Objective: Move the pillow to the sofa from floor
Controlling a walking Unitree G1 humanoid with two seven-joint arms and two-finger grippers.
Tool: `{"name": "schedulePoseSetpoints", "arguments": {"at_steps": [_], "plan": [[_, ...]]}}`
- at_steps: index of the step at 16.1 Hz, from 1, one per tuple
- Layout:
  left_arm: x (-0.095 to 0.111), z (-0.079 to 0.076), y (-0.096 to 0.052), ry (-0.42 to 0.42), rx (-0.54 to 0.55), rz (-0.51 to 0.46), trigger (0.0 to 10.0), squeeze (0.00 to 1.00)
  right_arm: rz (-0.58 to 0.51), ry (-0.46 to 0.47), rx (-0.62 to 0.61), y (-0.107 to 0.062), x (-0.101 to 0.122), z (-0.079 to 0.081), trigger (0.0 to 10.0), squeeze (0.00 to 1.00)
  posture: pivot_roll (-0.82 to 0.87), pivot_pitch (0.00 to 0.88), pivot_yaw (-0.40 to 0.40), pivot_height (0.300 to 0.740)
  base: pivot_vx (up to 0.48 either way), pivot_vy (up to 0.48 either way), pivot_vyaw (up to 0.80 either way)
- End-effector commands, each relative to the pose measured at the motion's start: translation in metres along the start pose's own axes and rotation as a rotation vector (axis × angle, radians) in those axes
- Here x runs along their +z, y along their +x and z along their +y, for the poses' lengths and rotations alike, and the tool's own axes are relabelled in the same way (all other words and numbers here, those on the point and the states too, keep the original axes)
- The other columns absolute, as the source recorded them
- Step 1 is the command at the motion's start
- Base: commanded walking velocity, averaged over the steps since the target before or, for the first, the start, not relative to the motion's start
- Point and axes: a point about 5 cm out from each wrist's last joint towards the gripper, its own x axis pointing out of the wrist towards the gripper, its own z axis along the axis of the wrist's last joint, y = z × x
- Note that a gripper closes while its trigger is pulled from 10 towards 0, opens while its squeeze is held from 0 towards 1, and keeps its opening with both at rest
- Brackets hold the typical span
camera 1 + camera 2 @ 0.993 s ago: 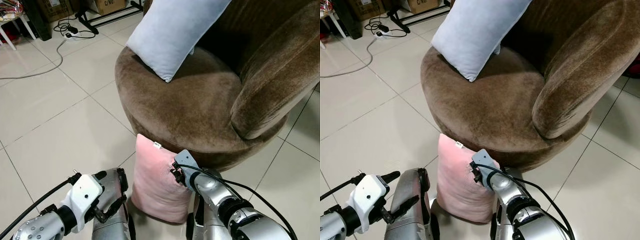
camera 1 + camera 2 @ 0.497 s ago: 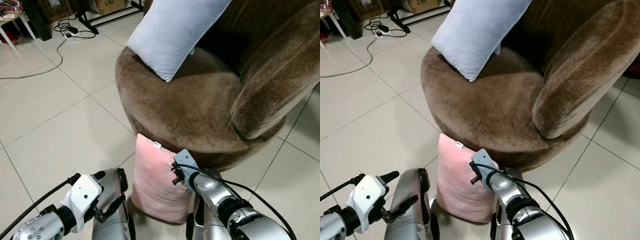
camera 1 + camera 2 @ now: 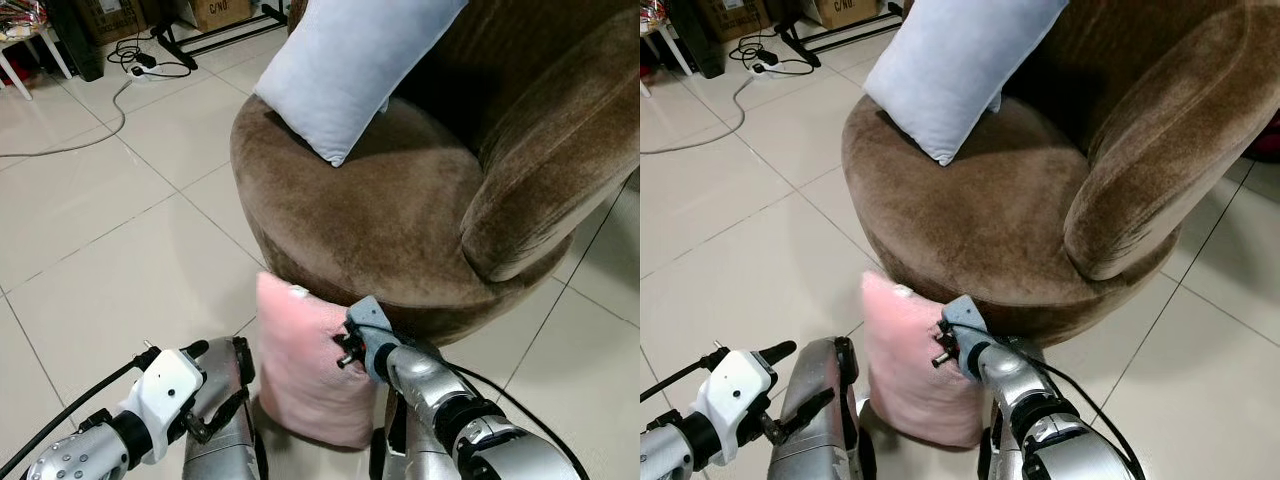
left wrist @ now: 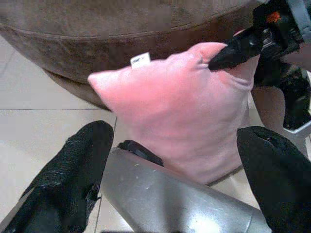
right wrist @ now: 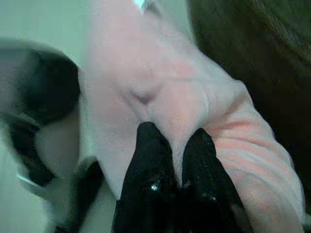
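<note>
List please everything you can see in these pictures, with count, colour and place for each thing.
pink pillow: one, pink, standing on the floor against the sofa's front
sofa: one, brown, round seat
light blue pillow: one, pale blue, leaning on the sofa seat
floor: pale tiles
cables: white and black, on the far floor
right gripper: one, black fingers pinching the pink pillow's fabric
left gripper: one, black fingers open, low, near the pink pillow

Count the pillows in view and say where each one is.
2. The pink pillow stands on the floor against the sofa's base, pinched by the right gripper. The light blue pillow leans on the sofa seat.
</note>
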Motion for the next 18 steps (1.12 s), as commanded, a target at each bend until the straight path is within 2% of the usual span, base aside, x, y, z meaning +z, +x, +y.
{"name": "schedulePoseSetpoints", "arguments": {"at_steps": [1,2,4,6,9,10,11,13,14,15,16,17,18], "plan": [[-0.002,0.003,0.0,0.005,0.023,0.007,10.0,0.59,-0.068,0.051,0.057,0.001,0.011,0.003,0.0,0.0,0.25,0.023,-0.001,0.486,0.0,0.0,0.0],[-0.004,0.004,0.006,0.003,0.051,0.003,10.0,0.59,-0.209,0.174,0.136,-0.006,0.033,-0.005,0.0,0.0,0.23,0.0,-0.011,0.486,0.0,0.0,0.0],[-0.007,0.006,0.011,0.0,0.085,-0.008,10.0,0.59,-0.395,0.286,0.162,-0.023,0.066,-0.019,0.0,0.0,0.22,0.0,-0.018,0.486,0.0,0.0,0.0],[-0.006,0.005,0.011,-0.008,0.108,-0.031,10.0,0.59,-0.545,0.343,0.162,-0.043,0.095,-0.022,0.0,0.0,0.19,0.0,-0.026,0.486,0.0,0.0,0.0],[0.012,0.003,0.016,-0.035,0.174,-0.129,10.0,0.59,-0.809,0.4,0.127,-0.104,0.14,-0.022,0.0,0.0,0.15,0.0,-0.046,0.486,0.0,0.0,0.0],[0.019,0.004,0.017,-0.034,0.186,-0.162,10.0,0.59,-0.874,0.401,0.114,-0.122,0.154,-0.021,0.0,0.0,0.14,0.0,-0.044,0.486,0.0,0.0,0.0],[0.023,0.005,0.018,-0.035,0.191,-0.18,10.0,0.59,-0.91,0.403,0.111,-0.131,0.163,-0.019,0.0,0.0,0.13,0.0,-0.039,0.486,0.0,0.0,0.0],[0.037,0.008,0.025,-0.04,0.198,-0.244,10.0,0.59,-1.077,0.414,0.077,-0.166,0.205,-0.017,0.0,0.0,0.1,0.0,-0.022,0.486,0.0,0.0,0.0],[0.039,0.009,0.027,-0.038,0.196,-0.254,10.0,0.59,-1.099,0.413,0.072,-0.172,0.211,-0.017,0.0,0.0,0.09,0.0,-0.02,0.486,0.0,0.0,0.0],[0.047,0.01,0.035,-0.038,0.194,-0.281,10.0,0.59,-1.086,0.352,0.064,-0.18,0.217,-0.014,0.0,0.0,0.08,0.0,-0.022,0.486,0.0,0.0,0.0],[0.049,0.01,0.037,-0.039,0.195,-0.286,10.0,0.59,-1.043,0.312,0.058,-0.177,0.211,-0.013,0.0,0.0,0.07,0.0,-0.027,0.486,0.0,0.0,0.0],[0.05,0.01,0.041,-0.042,0.2,-0.289,10.0,0.59,-0.937,0.264,0.005,-0.165,0.193,-0.015,0.0,0.0,0.07,0.0,-0.027,0.486,0.0,0.0,0.0],[0.049,0.011,0.045,-0.04,0.206,-0.285,10.0,0.59,-0.796,0.201,-0.08,-0.151,0.171,-0.017,2.5,0.0,0.07,0.0,-0.031,0.486,0.0,0.0,0.0]]}}
